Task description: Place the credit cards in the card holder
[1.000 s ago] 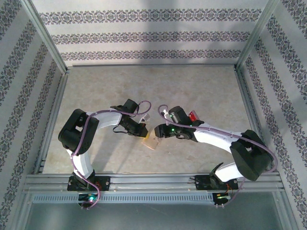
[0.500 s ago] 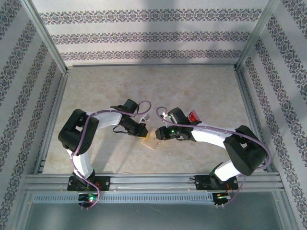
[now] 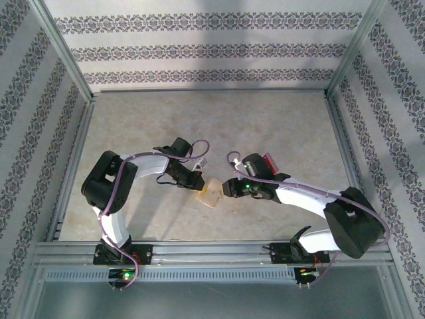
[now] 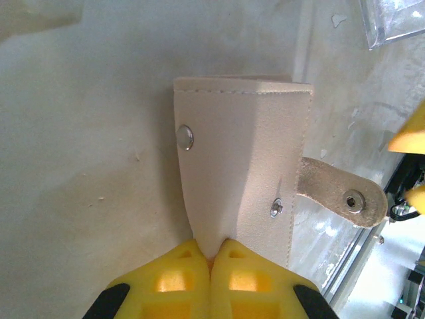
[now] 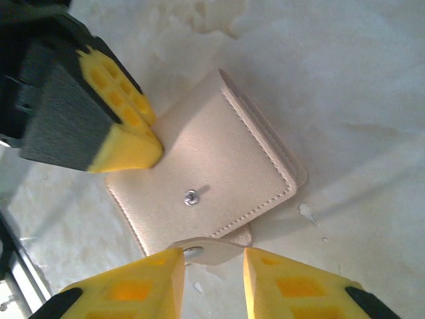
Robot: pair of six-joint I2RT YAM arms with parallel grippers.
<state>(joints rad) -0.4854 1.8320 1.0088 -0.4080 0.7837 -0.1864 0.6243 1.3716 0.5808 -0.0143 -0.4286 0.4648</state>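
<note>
step: opening card holder; left hand pinching its corner; right hand part spread astride snap tab; next: pinch tab, pull open

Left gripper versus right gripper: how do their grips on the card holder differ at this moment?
The left gripper is shut on a corner of the card holder. The right gripper stands open, its fingers straddling the snap tab. The left gripper holds away from that tab, while the right gripper sits right at it. Both have yellow fingers.
</note>
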